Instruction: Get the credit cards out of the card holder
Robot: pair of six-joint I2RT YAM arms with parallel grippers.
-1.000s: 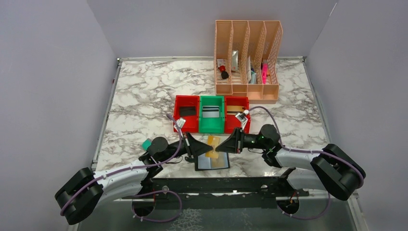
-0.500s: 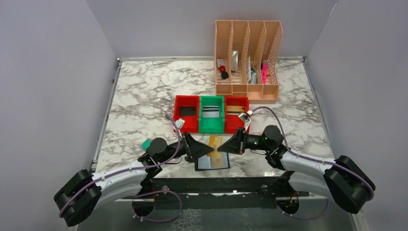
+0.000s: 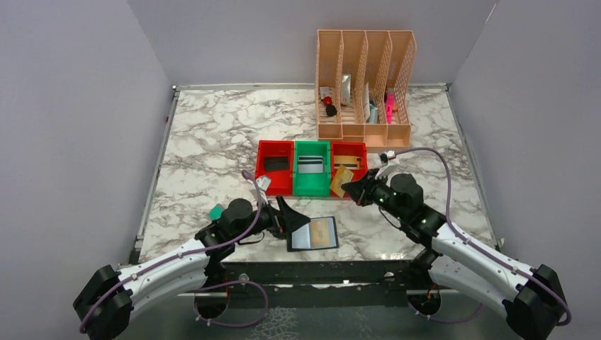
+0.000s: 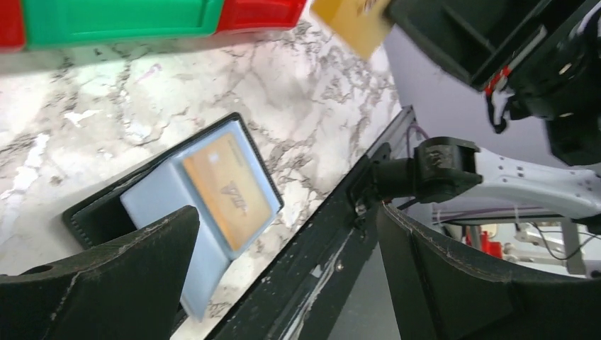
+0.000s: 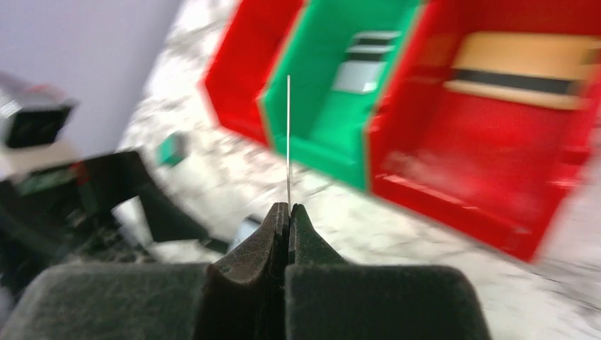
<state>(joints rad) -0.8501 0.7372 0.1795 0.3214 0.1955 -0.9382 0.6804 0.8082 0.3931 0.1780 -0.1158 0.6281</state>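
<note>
Top view: the holder [image 3: 306,238] lies open on the marble surface [image 3: 212,142], near the front edge and at 6 o'clock from the green bin [image 3: 312,185]. A gold card [image 3: 324,231] sits in its blue-grey inside. The left tool [image 3: 296,219] is at the holder's 10 o'clock corner with its jaws spread wide and nothing between them. It does not touch the holder. The right tool [image 3: 349,188] is at 2 o'clock from the holder, clamped on a second card [image 3: 341,180], which hangs over the near rim of the right red bin [image 3: 360,157]. The left red bin [image 3: 264,170] flanks the green one, and a peach rack [image 3: 365,131] stands at 12 o'clock.

Left wrist view: the left tool [image 4: 287,212] is fully spread and empty. The holder [image 4: 159,205] lies at 9 o'clock, partly behind the left finger [image 4: 106,283], with the gold card [image 4: 227,184] in its pocket. The second card [image 4: 351,25] shows at 12 o'clock, gripped by the right tool [image 4: 397,10]. The green bin [image 4: 120,21] and a red bin [image 4: 262,10] run along the top edge.

Right wrist view, blurred: the right tool [image 5: 288,207] has its jaws pressed together on the second card [image 5: 288,142], seen edge-on as a thin upright line. The green bin [image 5: 333,142] is at 12 o'clock and the right red bin [image 5: 496,163] at 2 o'clock. The holder cannot be made out.
</note>
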